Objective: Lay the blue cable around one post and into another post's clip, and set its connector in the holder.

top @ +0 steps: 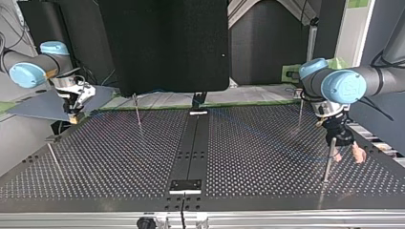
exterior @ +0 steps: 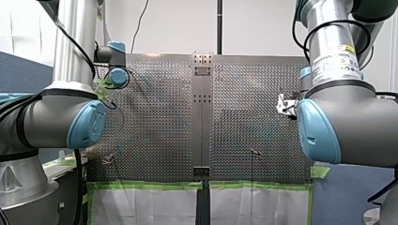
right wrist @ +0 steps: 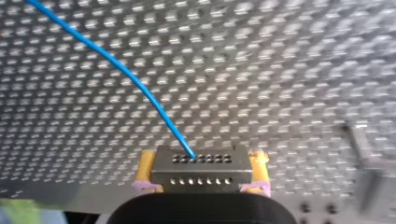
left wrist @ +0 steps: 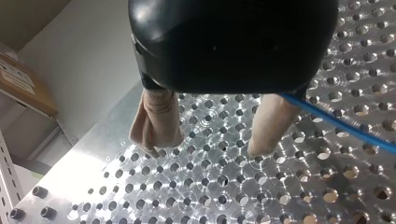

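In the right wrist view my right gripper [right wrist: 201, 179] is shut with its yellow pads on a small metal connector [right wrist: 201, 163]. The blue cable [right wrist: 126, 70] leaves the connector's face and curves away over the perforated table. In the top view that gripper [top: 74, 117] hangs at the table's far left corner. My left gripper [top: 348, 156] stands open at the top view's right, just beside a thin post [top: 328, 160]. Nothing sits between its beige fingers [left wrist: 156, 123] in the left wrist view, and the blue cable [left wrist: 336, 123] crosses one finger near its base, well above the plate.
More thin posts stand on the table [top: 239, 157]: one at the back left [top: 137, 109], one at the back right [top: 300, 112], one at the left edge [top: 52, 157]. A dark centre strip [top: 191, 152] with a small bracket [top: 186, 185] divides the table. A black panel [top: 162, 43] hangs behind.
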Motion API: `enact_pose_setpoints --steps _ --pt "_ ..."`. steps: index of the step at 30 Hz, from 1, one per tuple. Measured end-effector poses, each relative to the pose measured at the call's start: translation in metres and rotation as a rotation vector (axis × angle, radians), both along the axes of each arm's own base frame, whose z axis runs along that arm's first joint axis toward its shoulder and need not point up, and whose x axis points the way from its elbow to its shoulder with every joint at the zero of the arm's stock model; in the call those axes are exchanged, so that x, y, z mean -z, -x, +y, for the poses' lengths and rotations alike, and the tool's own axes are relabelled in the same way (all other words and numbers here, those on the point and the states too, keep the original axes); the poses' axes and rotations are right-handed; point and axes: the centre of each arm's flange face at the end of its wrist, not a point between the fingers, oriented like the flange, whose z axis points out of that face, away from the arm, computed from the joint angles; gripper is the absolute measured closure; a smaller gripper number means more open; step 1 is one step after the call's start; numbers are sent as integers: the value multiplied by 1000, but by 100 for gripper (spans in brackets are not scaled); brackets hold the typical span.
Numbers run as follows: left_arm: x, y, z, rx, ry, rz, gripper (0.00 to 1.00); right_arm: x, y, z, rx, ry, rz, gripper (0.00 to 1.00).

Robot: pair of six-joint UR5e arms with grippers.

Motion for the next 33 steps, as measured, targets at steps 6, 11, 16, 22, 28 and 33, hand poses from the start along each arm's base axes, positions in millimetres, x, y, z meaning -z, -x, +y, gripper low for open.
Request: enact_pose_setpoints --steps 6,11,16,22,28,33 --pt "0 0 2 -3 0 -1 0 -31 5 5 -3 42 -4 100" --pt "0 0 2 -3 0 -1 0 -44 12 13 13 76 -10 100" --pt "-2 -1 2 2 -1 -5 0 -55 19 23 22 111 -24 100" --pt "-3 -2 2 3 -2 -5 0 -76 25 30 4 178 -29 100" --pt "-3 -2 2 2 -2 -6 0 -108 35 31 2 253 -32 100" --pt "-3 -2 3 2 -2 -7 0 -108 45 27 16 263 -28 100"
